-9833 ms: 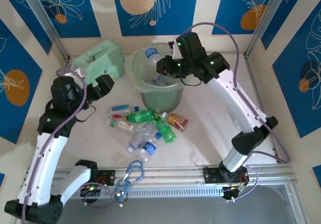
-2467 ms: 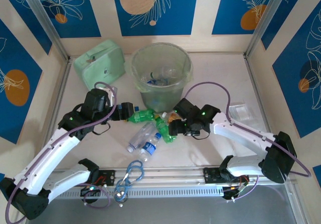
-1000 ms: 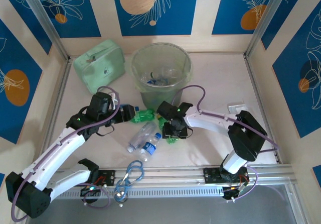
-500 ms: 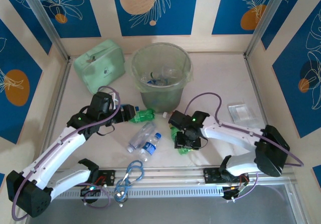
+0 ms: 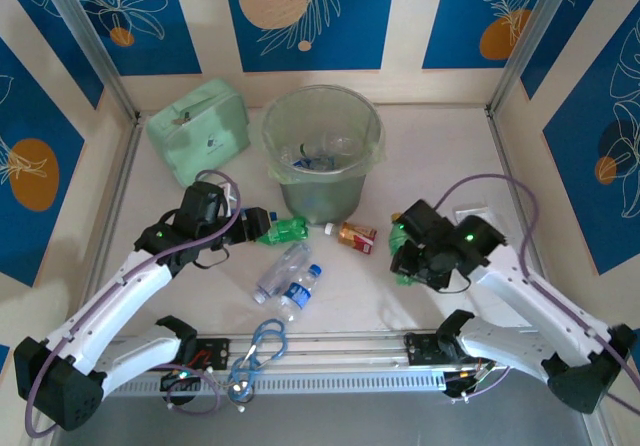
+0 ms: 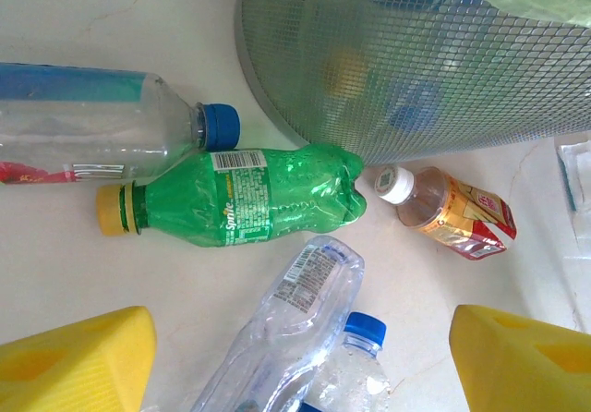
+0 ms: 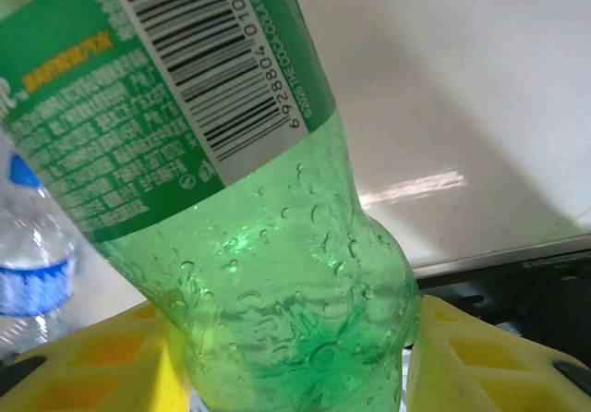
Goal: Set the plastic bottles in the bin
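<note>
Green plastic is what the right gripper (image 5: 403, 263) has hold of. Its yellow fingers (image 7: 111, 361) are pressed against the waist of a green bottle (image 7: 277, 273), the label end sticking out past the tips, and it hangs above the table (image 5: 430, 166) on the right. The bin (image 5: 318, 202) stands far and to the left of that gripper, well apart. I'd judge the carry has to swing left and away, then clear the rim before letting go.

Over on the left, the left gripper (image 5: 256, 228) is spread wide with nothing in it, poised by the Sprite bottle (image 6: 249, 199). That one lies flat just near the bin's foot, its long axis running left to right and its yellow cap pointing left. A clear blue-capped bottle (image 6: 102, 121) lies beside it on the far side. The left arm is plainly the nearer one for it. Its fingers line up along the bottle's length rather than across it, so a wrist turn looks needed first.
</note>
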Controlling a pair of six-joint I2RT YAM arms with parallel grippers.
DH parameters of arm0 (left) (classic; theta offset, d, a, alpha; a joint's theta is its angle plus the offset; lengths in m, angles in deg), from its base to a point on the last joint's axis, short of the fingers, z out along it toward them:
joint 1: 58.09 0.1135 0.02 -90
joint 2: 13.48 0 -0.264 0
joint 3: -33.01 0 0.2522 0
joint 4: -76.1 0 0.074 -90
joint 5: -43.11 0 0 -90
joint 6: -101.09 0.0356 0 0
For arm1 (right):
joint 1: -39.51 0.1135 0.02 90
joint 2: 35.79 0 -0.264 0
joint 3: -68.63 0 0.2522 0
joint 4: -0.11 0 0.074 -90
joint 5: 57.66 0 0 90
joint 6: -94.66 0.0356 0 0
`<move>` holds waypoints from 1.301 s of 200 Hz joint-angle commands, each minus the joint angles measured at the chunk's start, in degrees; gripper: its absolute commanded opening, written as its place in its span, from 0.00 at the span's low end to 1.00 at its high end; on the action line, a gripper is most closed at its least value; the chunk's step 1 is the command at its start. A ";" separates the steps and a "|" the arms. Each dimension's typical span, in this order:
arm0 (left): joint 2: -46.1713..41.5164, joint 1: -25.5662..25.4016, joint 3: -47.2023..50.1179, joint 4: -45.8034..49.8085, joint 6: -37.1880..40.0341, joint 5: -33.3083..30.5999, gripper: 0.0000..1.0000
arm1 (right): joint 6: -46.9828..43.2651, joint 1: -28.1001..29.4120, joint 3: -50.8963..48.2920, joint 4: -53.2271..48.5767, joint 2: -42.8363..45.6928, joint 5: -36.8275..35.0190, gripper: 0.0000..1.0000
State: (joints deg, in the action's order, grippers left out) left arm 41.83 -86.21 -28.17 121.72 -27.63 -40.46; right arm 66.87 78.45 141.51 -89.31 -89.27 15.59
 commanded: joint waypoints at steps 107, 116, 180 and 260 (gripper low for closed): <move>-1.12 0.71 -1.36 -1.18 -0.20 1.21 0.83 | -20.83 -11.21 54.26 6.01 -25.97 8.30 0.48; -1.28 0.72 -1.36 -1.18 -0.17 1.25 0.83 | -21.36 -11.25 56.72 6.32 -28.81 8.78 0.48; -0.77 0.87 -2.33 -0.35 0.71 0.95 0.83 | -23.76 -13.04 69.98 5.41 -44.62 11.47 0.54; 0.19 1.66 -2.59 -1.00 0.91 1.56 0.83 | -24.75 -14.78 66.30 5.30 -42.20 9.03 0.83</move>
State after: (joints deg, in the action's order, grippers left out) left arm 41.45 -85.35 -28.50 121.57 -27.45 -39.84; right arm 43.29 63.54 209.77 -83.56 -136.02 24.97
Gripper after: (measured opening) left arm 0.830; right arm 0.827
